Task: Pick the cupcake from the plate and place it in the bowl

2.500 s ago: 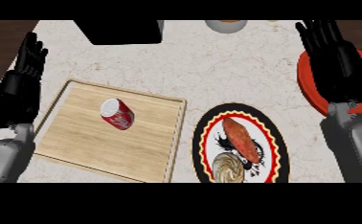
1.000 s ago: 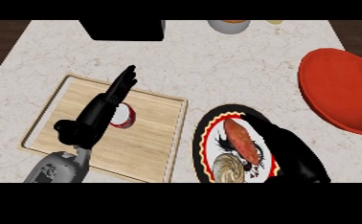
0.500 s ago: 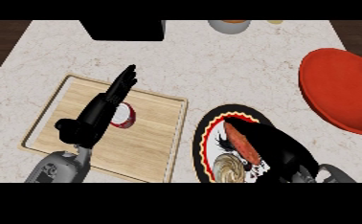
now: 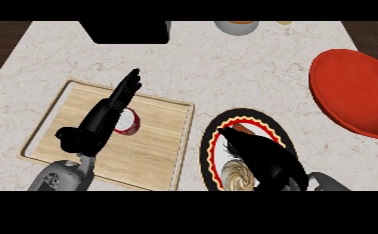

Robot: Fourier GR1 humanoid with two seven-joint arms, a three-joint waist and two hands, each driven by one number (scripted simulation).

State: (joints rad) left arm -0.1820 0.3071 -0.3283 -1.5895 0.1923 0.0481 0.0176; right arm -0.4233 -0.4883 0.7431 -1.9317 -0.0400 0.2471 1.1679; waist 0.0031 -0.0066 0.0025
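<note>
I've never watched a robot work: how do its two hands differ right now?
The left hand stretches out straight over the wooden tray, above a red can. The right hand reaches over the plate, close to the cupcake; its fingers' curl can't be judged. Both are black, on grey forearms.

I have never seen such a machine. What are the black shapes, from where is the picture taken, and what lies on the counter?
The picture looks steeply down from the robot's head onto a kitchen counter. The black shapes are its two hands on grey forearms. The left hand, fingers straight, lies over a wooden tray with a red and white can on it. The right hand is over the patterned plate, covering most of it, but the cupcake still shows. A red bowl waits at the right. At the far edge stand a black box and a small cup.
</note>
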